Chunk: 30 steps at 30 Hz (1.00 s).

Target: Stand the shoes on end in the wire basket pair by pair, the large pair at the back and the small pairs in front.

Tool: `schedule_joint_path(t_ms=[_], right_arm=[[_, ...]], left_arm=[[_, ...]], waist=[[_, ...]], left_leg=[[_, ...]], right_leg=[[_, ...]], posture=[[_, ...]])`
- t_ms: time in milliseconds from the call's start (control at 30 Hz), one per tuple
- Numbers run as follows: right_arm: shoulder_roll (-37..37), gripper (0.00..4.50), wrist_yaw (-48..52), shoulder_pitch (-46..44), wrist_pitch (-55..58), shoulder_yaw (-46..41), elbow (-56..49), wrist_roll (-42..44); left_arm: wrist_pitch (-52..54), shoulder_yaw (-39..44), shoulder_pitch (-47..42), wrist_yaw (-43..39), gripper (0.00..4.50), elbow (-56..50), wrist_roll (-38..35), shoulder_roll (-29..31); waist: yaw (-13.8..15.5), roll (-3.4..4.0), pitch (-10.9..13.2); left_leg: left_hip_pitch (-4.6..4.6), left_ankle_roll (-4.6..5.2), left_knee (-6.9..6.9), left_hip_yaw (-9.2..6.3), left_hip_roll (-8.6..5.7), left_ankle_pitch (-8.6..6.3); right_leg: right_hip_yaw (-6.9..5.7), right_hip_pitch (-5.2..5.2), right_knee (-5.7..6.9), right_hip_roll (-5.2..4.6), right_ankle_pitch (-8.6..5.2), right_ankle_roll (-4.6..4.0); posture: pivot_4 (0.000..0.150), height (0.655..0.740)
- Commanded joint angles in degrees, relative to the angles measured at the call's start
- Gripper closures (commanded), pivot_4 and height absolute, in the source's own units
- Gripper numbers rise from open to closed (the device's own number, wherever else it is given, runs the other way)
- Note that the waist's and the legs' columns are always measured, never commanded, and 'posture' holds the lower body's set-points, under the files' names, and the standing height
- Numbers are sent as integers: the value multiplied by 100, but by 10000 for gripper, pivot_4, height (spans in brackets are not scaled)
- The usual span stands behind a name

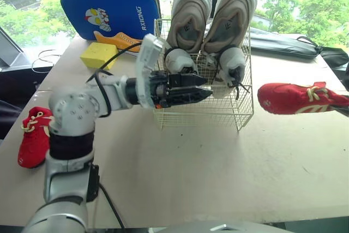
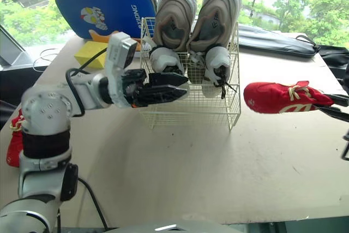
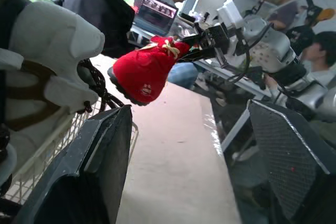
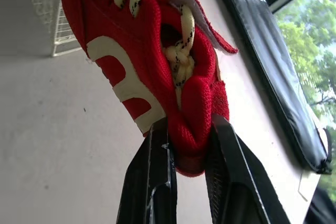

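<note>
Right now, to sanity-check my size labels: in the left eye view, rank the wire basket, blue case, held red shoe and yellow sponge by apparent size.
1. wire basket
2. blue case, though it sits farther back
3. held red shoe
4. yellow sponge, clearly smallest

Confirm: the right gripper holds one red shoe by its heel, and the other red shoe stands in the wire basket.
Not quite: the right gripper holds one red shoe by its heel, but the other red shoe lies on the table at the robot's left, as the left eye view shows.
</note>
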Motion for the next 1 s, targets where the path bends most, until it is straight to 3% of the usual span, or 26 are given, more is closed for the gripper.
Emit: schedule_joint_path(t_ms=[33,167,300,400,500,733,833,1000], right_arm=[[-553,44997,872,-328,-520,-463,177,-95],[-1144,44997,647,-1443,-702,426,-136,757],[-1286,44997,199,-2897,-937,2073,-525,1313],[-747,44997,200,-4528,-840,3498,-576,1322],[-229,44997,302,-5491,-707,4204,-428,1067],[770,44997,316,-6263,-939,5018,-199,282],[981,45000,498,-6536,-958,5084,22,239],[939,45000,800,-6952,29,5284,138,414]], left_arm=[[585,43,-525,84,6264,507,-504,-17],[1249,-174,-1151,-41,6264,1039,-705,-118],[1480,-442,-1616,-121,6264,1367,-447,-386],[1501,-549,-1857,-241,6264,1526,-255,-535],[1541,-592,-1914,-395,6264,1515,-115,-531],[1865,-545,-1846,-576,6264,1346,-214,-513],[1938,-561,-1800,-675,12868,1247,-191,-485],[1925,-456,-1702,-633,31146,1214,-110,-472]], waist=[[7,-17,-6],[-3,-7,9],[-3,-10,10],[-18,-22,15],[-16,-23,18],[16,-27,16],[1,-20,20],[1,-21,18]], left_leg=[[5,0,-5,0,1,0],[12,-2,-4,3,0,0],[16,-27,-16,-2,3,11],[-1,-34,-17,1,-3,14],[-15,-36,-13,3,-11,17],[-30,-37,-7,-16,-20,17],[-28,-37,-5,-15,-23,18],[-25,-46,-6,-20,-21,24]], right_leg=[[0,3,-2,-1,-2,1],[2,12,-2,-9,3,-7],[-6,9,-2,-22,3,-8],[-7,-7,-7,-47,4,-8],[-6,-15,-5,-39,5,-8],[-25,-23,-3,-40,7,-7],[-25,-22,1,-41,10,-2],[-29,-22,4,-38,12,2]], posture=[[1500,7400],[1500,7400],[1500,7400],[1500,7400],[1500,7400],[1500,7400],[1500,7400],[1500,7400]])
